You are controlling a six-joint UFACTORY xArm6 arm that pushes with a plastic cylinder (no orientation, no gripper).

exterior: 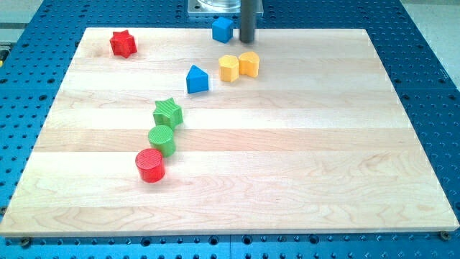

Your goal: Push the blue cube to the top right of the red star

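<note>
Near the view's top edge of the wooden surface (287, 144), my tip (247, 41) stands just to the right of the blue cube (222, 29), close beside it; whether the two touch cannot be told. This arm carries no gripper, only the dark rod, so nothing opens or closes. The red star (123, 44) lies well apart at the view's top left, roughly level with the cube. Below my tip, two yellow blocks (239, 66) sit side by side, touching, their exact shapes hard to make out. Left of them and a little lower is a blue block with a peaked top (197, 80). Further down and left, a green star (168, 112), a green cylinder (162, 139) and a red cylinder (150, 165) form a slanting row.
</note>
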